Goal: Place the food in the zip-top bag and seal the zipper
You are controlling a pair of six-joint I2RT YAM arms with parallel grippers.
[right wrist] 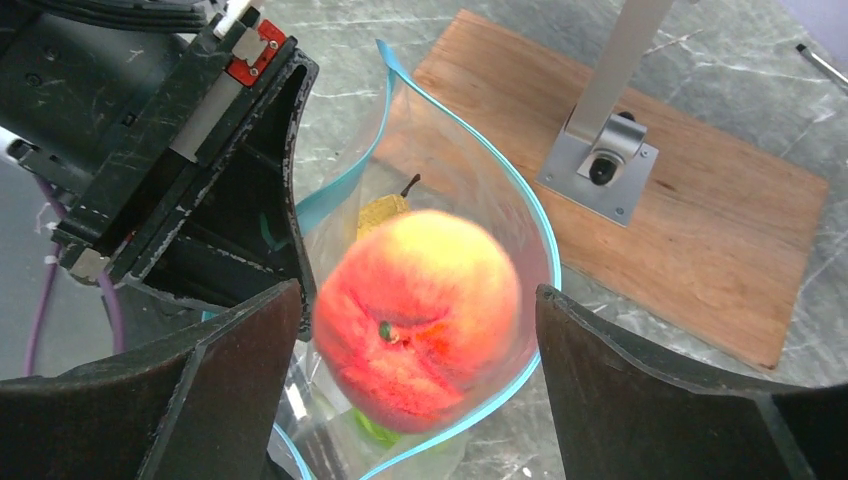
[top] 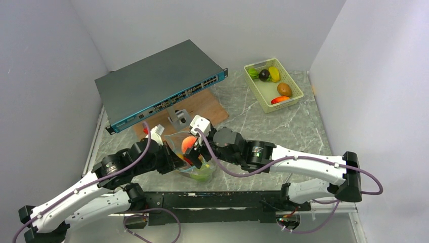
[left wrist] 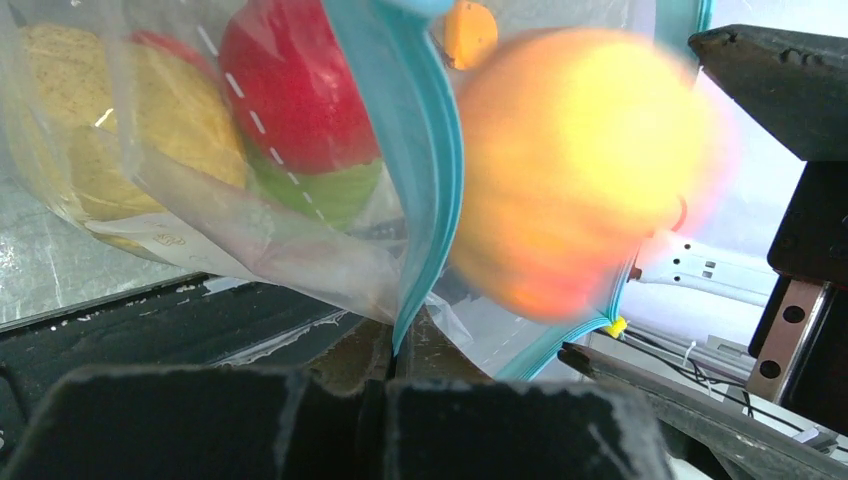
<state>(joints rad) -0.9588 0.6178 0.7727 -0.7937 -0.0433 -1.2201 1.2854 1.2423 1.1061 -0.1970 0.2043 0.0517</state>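
The clear zip-top bag [top: 198,171] stands mouth up between my grippers. My left gripper [top: 174,158] is shut on its teal zipper [left wrist: 428,150] at one edge, the strip pinched between the fingertips, midpoint [left wrist: 400,345]. My right gripper [right wrist: 418,294] is open above the bag mouth. An orange-pink peach [right wrist: 420,310] sits blurred between its fingers with a gap on each side; it also shows in the top view [top: 189,143] and the left wrist view [left wrist: 580,170]. Inside the bag are a yellow pear [left wrist: 100,120], a red apple [left wrist: 295,90] and a green cabbage [left wrist: 335,192].
A pale green basket [top: 299,92] with several toy foods stands at the back right. A grey network switch [top: 157,81] lies at the back left. A wooden board [right wrist: 690,230] with a metal post [right wrist: 610,150] lies just behind the bag.
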